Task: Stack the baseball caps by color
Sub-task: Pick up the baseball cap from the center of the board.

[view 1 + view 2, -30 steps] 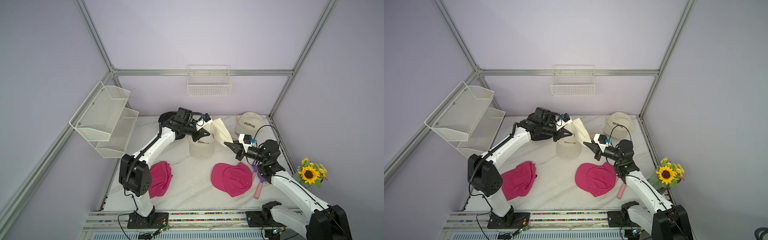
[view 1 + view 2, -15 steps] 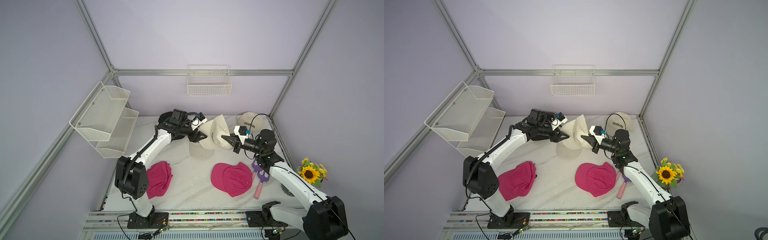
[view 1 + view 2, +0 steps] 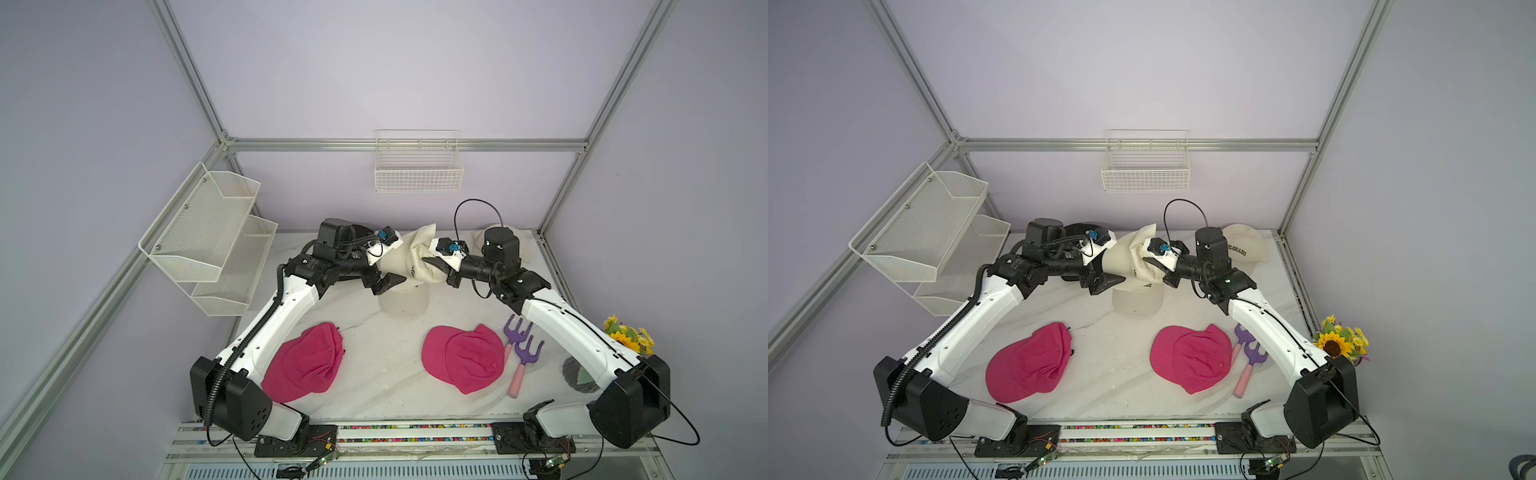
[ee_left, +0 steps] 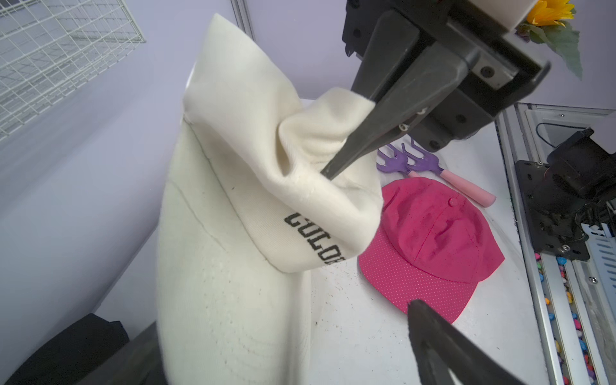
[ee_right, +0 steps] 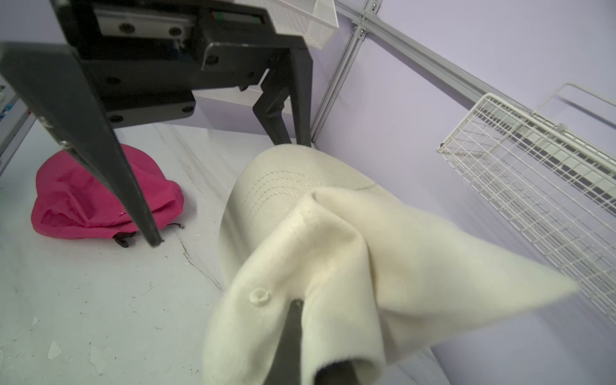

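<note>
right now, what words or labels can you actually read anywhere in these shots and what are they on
"COLORADO": front of the cream cap at the back, in a top view.
"COLO": raised cream cap pinched by the right gripper; further letters curl out of sight.
Cream cap lying below: dark letters, too small and covered to read.
Pink caps: no text seen.

Bright, even light, faint shadows — top views sharp, cream cap (image 5: 416, 253) blurred in right wrist view.
</note>
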